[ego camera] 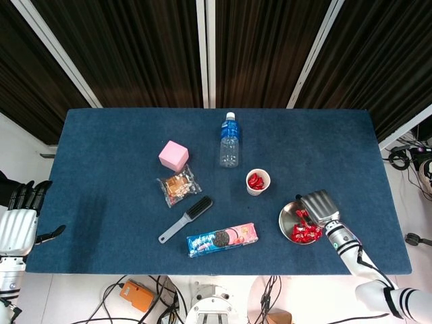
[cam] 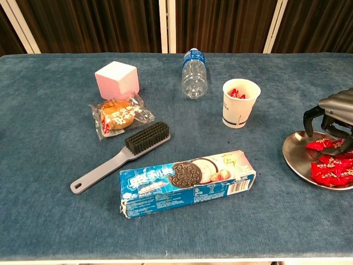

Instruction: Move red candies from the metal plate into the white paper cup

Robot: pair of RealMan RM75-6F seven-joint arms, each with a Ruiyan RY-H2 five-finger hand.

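Observation:
The metal plate (ego camera: 286, 219) (cam: 293, 157) lies near the table's front right and holds several red candies (ego camera: 305, 231) (cam: 330, 168). My right hand (ego camera: 318, 205) (cam: 332, 115) hovers low over the plate's far side. Its fingers (cam: 308, 120) curve down and apart, with the tips among the candies, and no candy is plainly pinched. The white paper cup (ego camera: 258, 181) (cam: 240, 103) stands upright to the plate's upper left with a few red candies inside. Off the table's left edge, my left hand (ego camera: 19, 221) is open and holds nothing.
A water bottle (ego camera: 229, 141) lies behind the cup. A cookie box (ego camera: 222, 238), a grey brush (ego camera: 185, 219), a wrapped snack (ego camera: 179, 185) and a pink cube (ego camera: 173, 155) lie in the left and middle of the blue table (ego camera: 101, 148).

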